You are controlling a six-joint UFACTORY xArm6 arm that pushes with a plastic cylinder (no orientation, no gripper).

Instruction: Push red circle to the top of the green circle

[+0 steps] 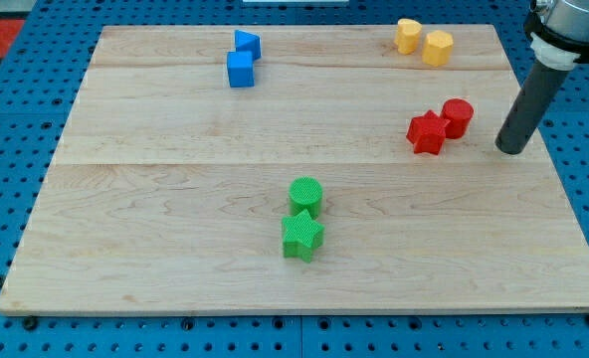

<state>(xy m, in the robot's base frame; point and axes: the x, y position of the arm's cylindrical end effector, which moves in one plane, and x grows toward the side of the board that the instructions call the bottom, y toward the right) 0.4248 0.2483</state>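
The red circle (458, 116) stands near the counter's (175, 249) right edge, a little above the middle of that edge, touching the red star (427, 132) on its lower left; the green circle (305, 195) sits well apart from it, below the counter's centre, with the green star (301, 236) pressed against its near side toward the bottom edge; so the spot above the green circle is bare wood, and the red circle must travel left and slightly down to reach it.

My tip (511, 150) rests on the counter just beside the right edge, to the right of the red circle and a little lower, near it but apart from it; that side makes sense, I judge, since a push from the right drives the block leftward toward its goal; the trouble is the red star, which lies directly in that path and would likely be shoved along too; a start from the upper right might part them.

The arm comes in from the top right corner, its rod leaning so the upper end is further right than the tip; there is no pincer on this rig, so neither wide, narrow nor holding applies to it.

Two blue blocks (242, 60) sit near the top edge left of centre; two yellow blocks (423, 42) sit near the top right corner; both pairs are far from the route.
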